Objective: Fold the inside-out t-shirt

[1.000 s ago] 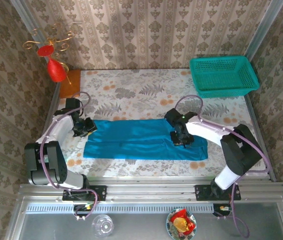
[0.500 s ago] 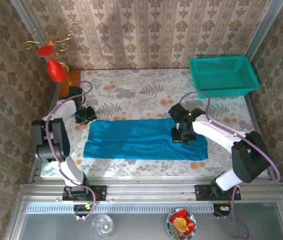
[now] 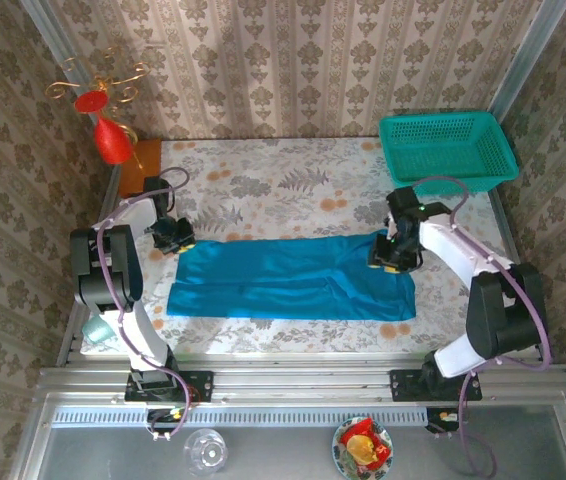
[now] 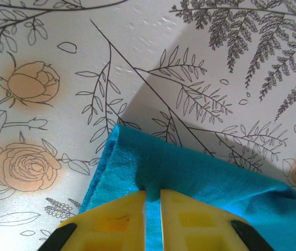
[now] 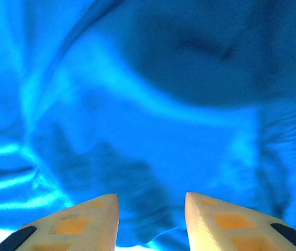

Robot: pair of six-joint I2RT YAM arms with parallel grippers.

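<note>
Where it lies flat on the flower-printed table (image 3: 283,190), the t-shirt (image 3: 283,285) forms a long, soft blue rectangle, straight along its near edge and creased toward the right. At its far left corner, the left gripper (image 4: 153,209) presses its yellow fingers almost together on a fold of knit cloth. At the far right corner, the right gripper (image 5: 151,209) stands with fingers parted over rumpled fabric, gripping nothing. A teal mesh basket (image 3: 448,150) sits farthest back.

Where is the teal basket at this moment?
In the top view, the teal basket stands at the far right corner of the table, beyond the right hand and apart from the blue t-shirt.
</note>
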